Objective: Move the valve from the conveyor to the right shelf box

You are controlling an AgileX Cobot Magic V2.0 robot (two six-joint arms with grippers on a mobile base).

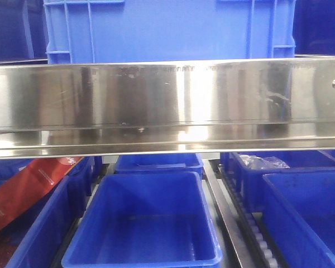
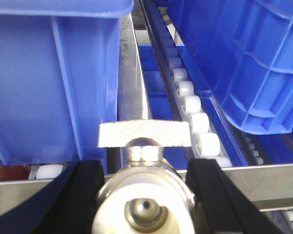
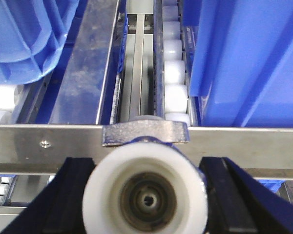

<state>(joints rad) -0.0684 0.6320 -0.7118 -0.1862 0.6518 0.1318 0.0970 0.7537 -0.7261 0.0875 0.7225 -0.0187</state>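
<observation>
As blue bins [image 2: 49, 83] flank the rollers [image 2: 193, 105], left gripper [image 2: 146, 178] clasping metal valve [image 2: 145, 207], right gripper [image 3: 146, 175] apparently clasping white-faced valve [image 3: 147, 195].

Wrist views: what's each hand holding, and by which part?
Left hand grips a metal valve by its round body, handle free. Right hand grips a white-capped valve the same way, across the body.
</observation>
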